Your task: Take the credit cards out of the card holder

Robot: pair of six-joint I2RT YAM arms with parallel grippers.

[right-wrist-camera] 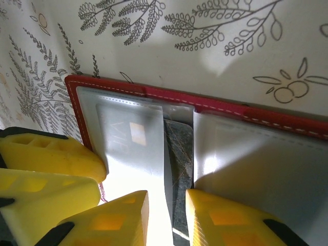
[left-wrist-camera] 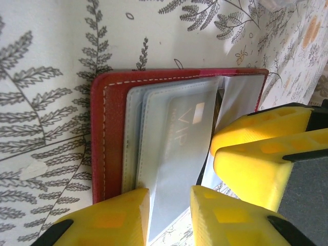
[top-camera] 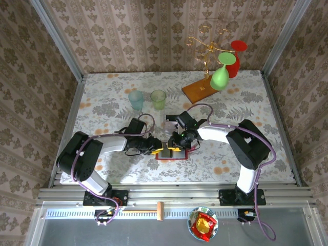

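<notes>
While the card holder (top-camera: pixel 171 154) lies opened flat on the counter (top-camera: pixel 230 164), near its middle and close to the near edge, we judge the task to be at an early stage. Cards are plainly inside it: a pale credit card (left-wrist-camera: pixel 179 123) marked VIP sits in one clear sleeve, and a dark patterned card (right-wrist-camera: pixel 179 148) shows in the gap between the two sleeve panels. A pale flat piece (top-camera: pixel 168 121) rests on the counter just beyond the holder. It may be a card already taken out, but it is too small for us to tell. At least the two cards we see therefore remain to be drawn out. The left end effector (left-wrist-camera: pixel 169 202) comes in over the holder's left half with its jaws narrowly parted. A sleeve leaf holding the pale card runs between them, though we cannot tell whether it is actually pinched. The right end effector (right-wrist-camera: pixel 165 205) stands just beside it over the centre fold, also narrowly parted. The dark card and the edge of the neighbouring sleeve lie between its jaws, and again we cannot tell whether it grips either one. Both end effectors crowd the same near edge of the holder, almost touching each other.
</notes>
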